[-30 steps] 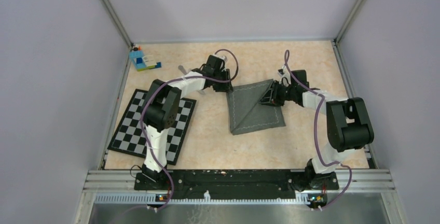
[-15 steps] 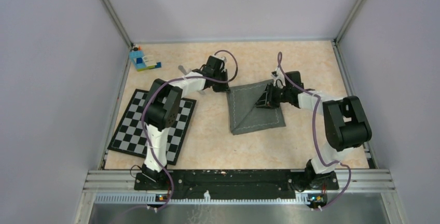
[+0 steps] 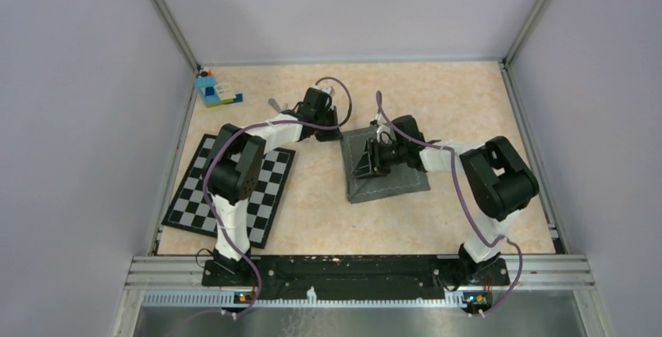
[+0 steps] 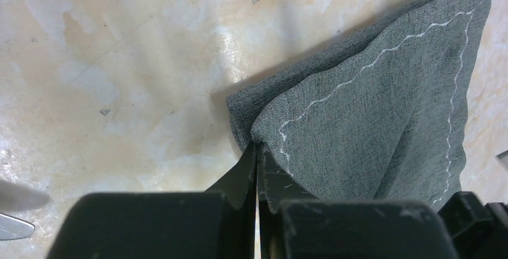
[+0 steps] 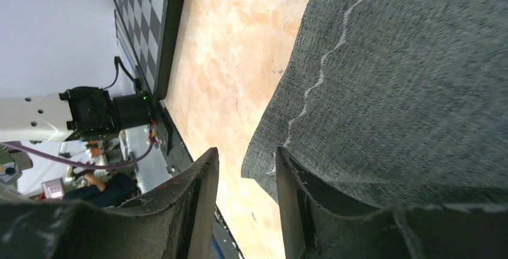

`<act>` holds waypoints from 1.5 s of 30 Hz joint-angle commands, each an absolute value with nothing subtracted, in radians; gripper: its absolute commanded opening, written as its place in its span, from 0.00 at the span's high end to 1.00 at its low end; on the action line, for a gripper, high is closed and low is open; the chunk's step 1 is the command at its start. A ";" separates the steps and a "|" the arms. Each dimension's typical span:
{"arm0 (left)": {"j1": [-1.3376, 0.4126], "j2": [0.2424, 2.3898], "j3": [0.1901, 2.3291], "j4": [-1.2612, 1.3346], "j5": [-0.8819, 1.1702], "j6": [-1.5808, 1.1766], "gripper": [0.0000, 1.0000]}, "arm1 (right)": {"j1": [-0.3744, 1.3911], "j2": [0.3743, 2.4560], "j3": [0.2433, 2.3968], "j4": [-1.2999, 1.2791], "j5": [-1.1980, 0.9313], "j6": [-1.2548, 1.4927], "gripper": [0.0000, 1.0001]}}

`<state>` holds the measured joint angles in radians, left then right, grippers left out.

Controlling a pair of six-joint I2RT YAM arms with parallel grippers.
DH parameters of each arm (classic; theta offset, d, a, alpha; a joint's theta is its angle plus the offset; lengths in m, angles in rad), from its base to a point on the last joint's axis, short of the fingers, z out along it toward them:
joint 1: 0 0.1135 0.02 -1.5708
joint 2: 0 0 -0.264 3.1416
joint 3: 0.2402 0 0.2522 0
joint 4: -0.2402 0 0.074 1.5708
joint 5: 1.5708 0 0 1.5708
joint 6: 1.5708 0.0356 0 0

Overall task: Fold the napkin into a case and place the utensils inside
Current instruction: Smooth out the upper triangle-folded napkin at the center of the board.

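Note:
The dark grey napkin (image 3: 400, 182) lies partly folded at mid-table, its white stitched hem showing (image 4: 383, 109). My left gripper (image 3: 341, 136) sits at its far-left corner, and in the left wrist view the jaws (image 4: 257, 148) are shut with that corner pinched at their tips. My right gripper (image 3: 364, 167) hovers over the napkin's left half. Its jaws (image 5: 245, 154) stand open, and a cloth corner (image 5: 407, 79) lies just beyond the right fingertip, not between them. A silver utensil (image 3: 275, 105) lies behind the left arm, and utensil tips (image 4: 15, 226) show at the left wrist view's edge.
A black-and-white checkered mat (image 3: 234, 189) lies at the left under the left arm. A blue toy-brick block (image 3: 212, 90) stands in the far-left corner. Grey walls enclose the table on three sides.
The right gripper swept left across the napkin, then opened. The left gripper closed on the napkin's far-left corner.

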<state>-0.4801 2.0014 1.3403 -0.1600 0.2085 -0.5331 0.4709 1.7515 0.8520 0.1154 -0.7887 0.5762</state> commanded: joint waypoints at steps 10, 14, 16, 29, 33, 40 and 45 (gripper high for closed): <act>-0.456 2.002 1.328 -0.105 0.219 -0.543 1.00 | 0.538 1.808 0.866 0.296 -0.855 0.674 0.64; -0.454 2.020 1.329 -0.103 0.219 -0.543 1.00 | 0.545 1.848 0.826 0.388 -0.875 0.720 0.66; -0.453 2.032 1.329 -0.099 0.225 -0.546 1.00 | 0.549 1.877 0.793 0.450 -0.874 0.742 0.66; -0.453 2.058 1.333 -0.097 0.248 -0.543 1.00 | 0.557 1.753 0.827 0.325 -0.850 0.691 0.62; -0.452 2.063 1.331 -0.095 0.252 -0.545 1.00 | 0.580 1.812 0.799 0.358 -0.843 0.692 0.62; -0.450 2.080 1.339 -0.100 0.263 -0.534 1.00 | 0.632 1.845 0.672 0.455 -0.796 0.719 0.63; -0.451 2.082 1.349 -0.111 0.276 -0.521 1.00 | 0.636 1.712 0.782 0.205 -0.740 0.591 0.57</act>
